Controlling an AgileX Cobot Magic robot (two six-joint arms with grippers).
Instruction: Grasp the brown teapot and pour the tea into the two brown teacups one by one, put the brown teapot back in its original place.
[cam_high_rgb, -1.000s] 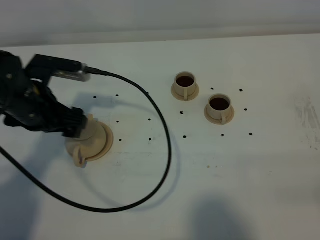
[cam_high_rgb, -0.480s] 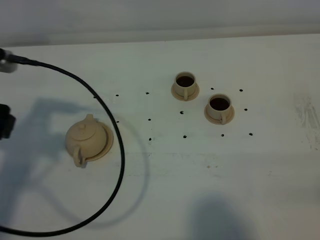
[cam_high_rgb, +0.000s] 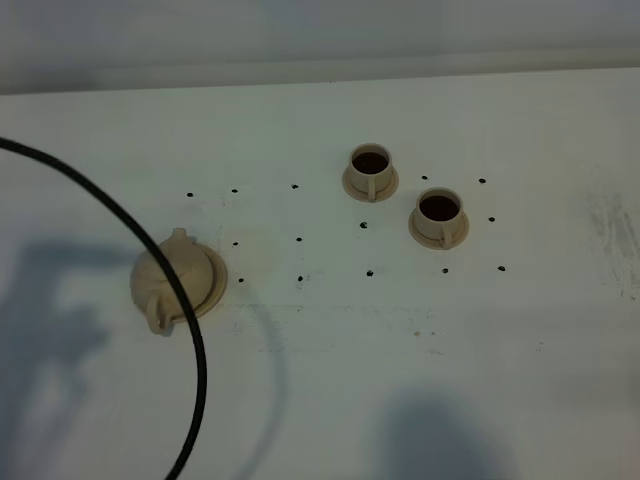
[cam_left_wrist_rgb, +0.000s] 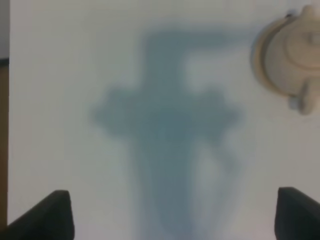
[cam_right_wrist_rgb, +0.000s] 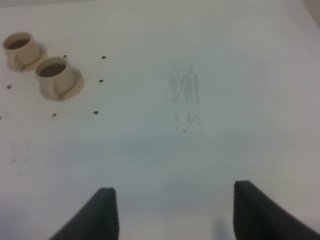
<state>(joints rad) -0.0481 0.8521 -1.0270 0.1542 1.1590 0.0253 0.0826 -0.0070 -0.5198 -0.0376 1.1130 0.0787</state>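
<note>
Brown teapot (cam_high_rgb: 172, 283) sits on its coaster (cam_high_rgb: 214, 290) at nine o'clock, both teacups (cam_high_rgb: 371, 170) (cam_high_rgb: 438, 216) dark with tea, left gripper (cam_left_wrist_rgb: 172, 215) and right gripper (cam_right_wrist_rgb: 172, 210) spread empty; pouring and return look finished, nothing left to do.

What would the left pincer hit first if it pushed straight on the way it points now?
Probably just the bare table. The left pincer is open, and the brown teapot sits well off to one side of that line.

The left arm has left the high view, leaving only its black cable (cam_high_rgb: 150, 260) crossing the brown teapot (cam_high_rgb: 172, 282).
</note>
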